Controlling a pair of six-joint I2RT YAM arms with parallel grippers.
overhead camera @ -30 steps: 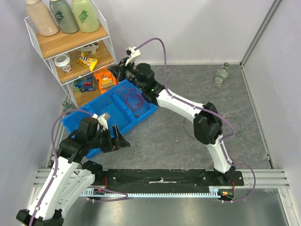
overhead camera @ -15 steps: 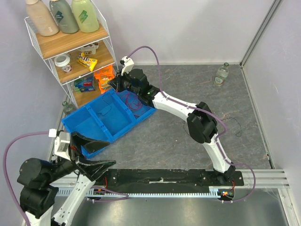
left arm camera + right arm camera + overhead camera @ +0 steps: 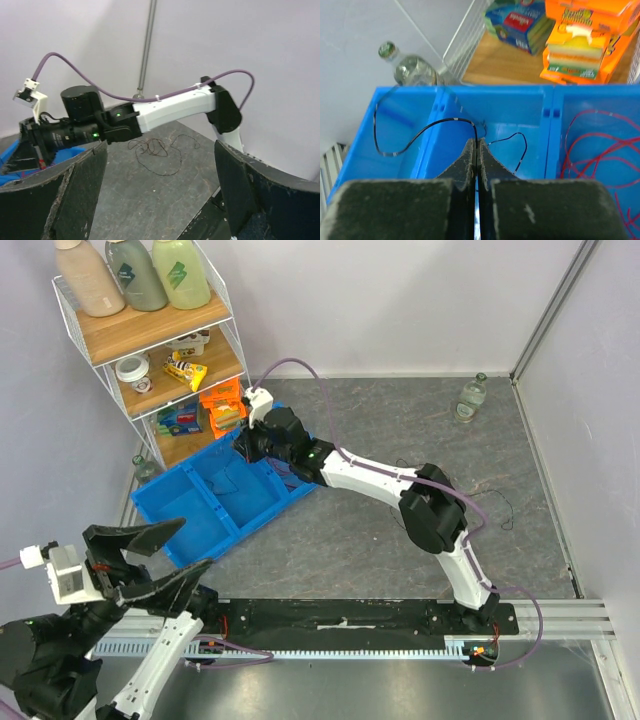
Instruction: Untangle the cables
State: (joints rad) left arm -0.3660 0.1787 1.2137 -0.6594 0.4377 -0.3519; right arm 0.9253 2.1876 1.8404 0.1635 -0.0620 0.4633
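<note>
My right gripper (image 3: pixel 476 143) is shut on a thin black cable (image 3: pixel 422 131), low over the blue bin (image 3: pixel 431 150). The cable arcs left over a divider into the far-left compartment, and another loop of it lies in the middle one. Red cables (image 3: pixel 600 145) lie bunched in the right compartment. In the top view the right gripper (image 3: pixel 247 446) reaches into the bin (image 3: pixel 170 502). My left gripper (image 3: pixel 195 545) is open and empty, pulled back to the near-left corner. A tangle of dark thin cables (image 3: pixel 154 149) lies on the grey table beyond its fingers (image 3: pixel 55 195).
A wire shelf (image 3: pixel 150 350) with bottles, sponges and boxes stands at the back left, right behind the bin. A glass bottle (image 3: pixel 410 67) stands between bin and wall; another (image 3: pixel 471 397) stands at the back right. A loose black cable (image 3: pixel 500 505) lies by the right arm's elbow.
My left arm has drawn back from the bin's near edge to the near-left corner, its jaws opening wider. The right gripper, still shut, has moved nearer and lower over the bin.
</note>
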